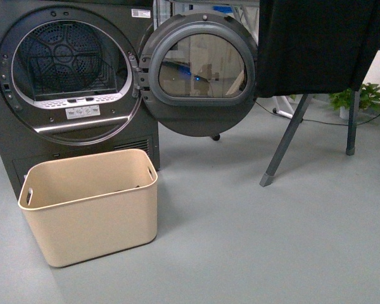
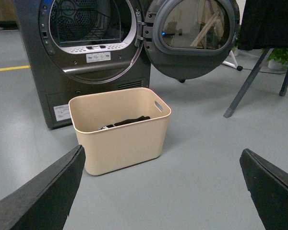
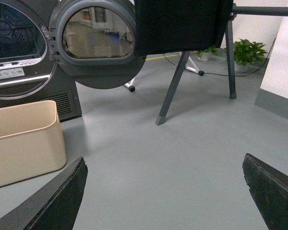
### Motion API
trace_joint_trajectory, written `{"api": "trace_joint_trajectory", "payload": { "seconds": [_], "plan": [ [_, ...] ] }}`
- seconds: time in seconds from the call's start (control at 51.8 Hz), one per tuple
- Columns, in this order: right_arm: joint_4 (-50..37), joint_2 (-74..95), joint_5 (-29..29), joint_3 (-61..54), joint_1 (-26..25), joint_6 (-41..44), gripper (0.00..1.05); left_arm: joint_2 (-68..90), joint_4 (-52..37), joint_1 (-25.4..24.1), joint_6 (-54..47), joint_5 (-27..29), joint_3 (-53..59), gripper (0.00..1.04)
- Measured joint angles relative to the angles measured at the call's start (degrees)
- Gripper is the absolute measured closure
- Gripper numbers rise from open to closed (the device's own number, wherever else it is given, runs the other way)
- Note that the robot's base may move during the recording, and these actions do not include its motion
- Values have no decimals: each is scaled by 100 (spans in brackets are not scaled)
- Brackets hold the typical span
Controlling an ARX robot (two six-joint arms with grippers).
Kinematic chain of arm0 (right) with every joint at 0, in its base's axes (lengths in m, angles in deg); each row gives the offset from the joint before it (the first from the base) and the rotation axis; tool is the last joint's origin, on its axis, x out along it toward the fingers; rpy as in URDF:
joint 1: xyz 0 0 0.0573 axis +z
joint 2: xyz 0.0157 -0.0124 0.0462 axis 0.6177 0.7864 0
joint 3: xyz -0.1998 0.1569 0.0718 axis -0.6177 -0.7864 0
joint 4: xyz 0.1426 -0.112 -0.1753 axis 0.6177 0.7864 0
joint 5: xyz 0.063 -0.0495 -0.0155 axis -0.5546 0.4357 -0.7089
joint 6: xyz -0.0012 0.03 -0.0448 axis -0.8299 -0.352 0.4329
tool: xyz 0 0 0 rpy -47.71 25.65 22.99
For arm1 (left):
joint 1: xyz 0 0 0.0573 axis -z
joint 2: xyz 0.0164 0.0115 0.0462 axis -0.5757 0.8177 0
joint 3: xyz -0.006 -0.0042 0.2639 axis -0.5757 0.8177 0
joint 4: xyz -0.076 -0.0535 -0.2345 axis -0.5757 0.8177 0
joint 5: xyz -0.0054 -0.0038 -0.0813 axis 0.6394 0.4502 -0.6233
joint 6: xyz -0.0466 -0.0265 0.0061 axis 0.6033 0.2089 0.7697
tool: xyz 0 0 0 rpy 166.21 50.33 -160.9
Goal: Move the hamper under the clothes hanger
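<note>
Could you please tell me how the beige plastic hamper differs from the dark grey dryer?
The beige plastic hamper is low and open-topped; the dark grey dryer is taller and opens at the front, its round door swung wide. Both stand on the grey floor.

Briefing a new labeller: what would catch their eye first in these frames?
The dark grey dryer fills the left of the front view, its round door swung wide open toward the middle. Directly in front of it on the floor stands the beige hamper; the left wrist view shows a dark item lying inside. At the upper right a black cloth hangs over the clothes hanger, well apart from the hamper.
</note>
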Motion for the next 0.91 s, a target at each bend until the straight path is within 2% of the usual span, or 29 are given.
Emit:
{"api": "trace_joint_trajectory", "payload": {
  "seconds": [0.908],
  "plan": [
    [-7, 0, 0, 0, 2, 0, 8, 2, 0, 0, 0, 2, 0, 7]
  ]
}}
